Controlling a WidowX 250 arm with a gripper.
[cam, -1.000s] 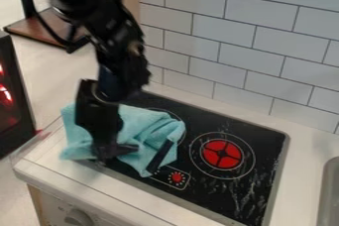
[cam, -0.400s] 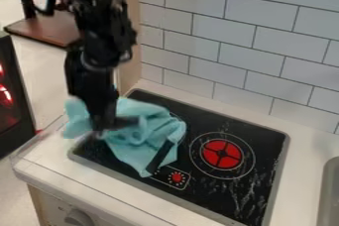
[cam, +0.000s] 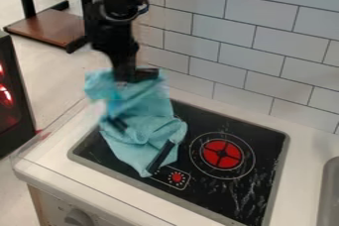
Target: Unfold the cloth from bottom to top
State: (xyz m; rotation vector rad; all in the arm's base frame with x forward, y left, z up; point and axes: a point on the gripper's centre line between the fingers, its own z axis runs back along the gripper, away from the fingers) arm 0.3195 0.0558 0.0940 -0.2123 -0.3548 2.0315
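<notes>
The black gripper (cam: 124,82) hangs over the back left of the stove, shut on the upper edge of the light blue cloth. From there the cloth (cam: 142,131) drapes down, its upper part lifted and its lower part lying crumpled on the left of the stovetop. Its lowest corner rests near the red-marked knob print. A dark strip lies along the cloth's lower right side, and a smaller dark patch shows in its middle left.
The black stovetop (cam: 265,143) has a red burner mark (cam: 222,154) right of the cloth. Behind rises a white tiled wall (cam: 252,36). A sink edge (cam: 329,195) is at the far right, and a dark oven-like box (cam: 13,101) at the left.
The gripper has moved up and back from the stove's front left, pulling the cloth's left part up with it. The cloth's lower right corner has stayed in place.
</notes>
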